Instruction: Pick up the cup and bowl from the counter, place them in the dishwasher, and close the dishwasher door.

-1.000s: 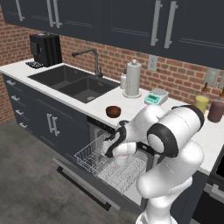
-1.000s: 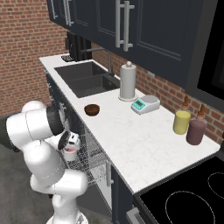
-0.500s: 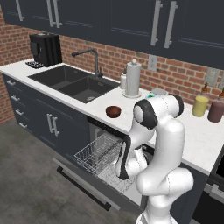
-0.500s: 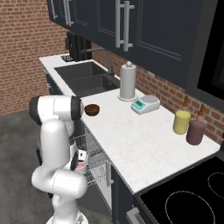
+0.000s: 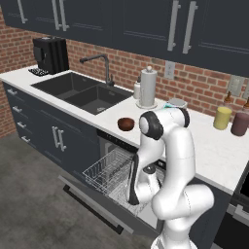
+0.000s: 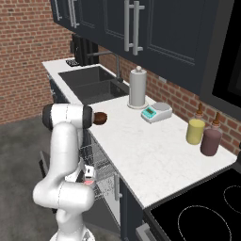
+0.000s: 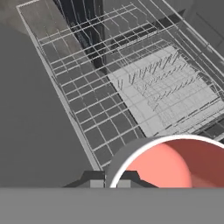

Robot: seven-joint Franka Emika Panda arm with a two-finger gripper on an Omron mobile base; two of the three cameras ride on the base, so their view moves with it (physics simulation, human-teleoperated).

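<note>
The long white speckled surface (image 5: 214,151) runs over dark cabinets, and the dishwasher (image 5: 109,168) under it stands open, with the dishwasher door (image 5: 92,206) dropped down flat in front and the white wire rack (image 5: 104,170) pulled out over it. The white arm (image 5: 168,160) bends from its base down toward this rack, so the hand is low, over the right part of the rack. A black double sink (image 5: 80,90) lies at the left end of the surface, and a paper towel roll (image 5: 147,87) stands upright behind the bowl. The bowl (image 5: 126,124), dark brown, rests on the surface near its front edge, just above the open dishwasher, well apart from the hand. At the far right a yellow bottle (image 5: 222,117) and a maroon bottle (image 5: 240,123) stand close together by the brick wall. The cup (image 7: 175,164) is in the fingers (image 7: 111,183), which are closed narrow on its white rim; its red-pink inside faces the hand camera, and the rack's wires lie under it
</note>
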